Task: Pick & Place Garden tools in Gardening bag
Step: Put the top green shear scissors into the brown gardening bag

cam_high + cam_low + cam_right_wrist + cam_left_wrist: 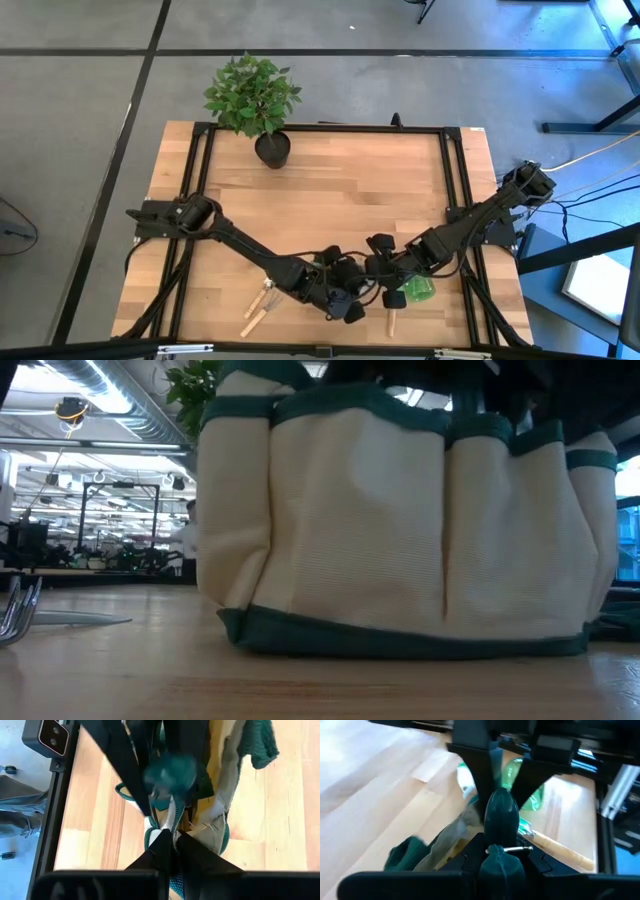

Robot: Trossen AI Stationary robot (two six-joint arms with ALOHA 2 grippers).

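The bag (400, 530) stands at the front middle of the tabletop (340, 190), cream with green trim in the low view. Both arms meet over it. The left gripper (492, 795) has its jaws narrowed on a dark green tool handle (501, 812). The right gripper (170, 842) has its jaws pinched on the bag's webbing strap (170, 820). A green spray bottle (418, 291) lies just right of the bag, and wooden-handled tools (258, 312) lie to its left. A potted plant (255, 100) stands at the far edge.
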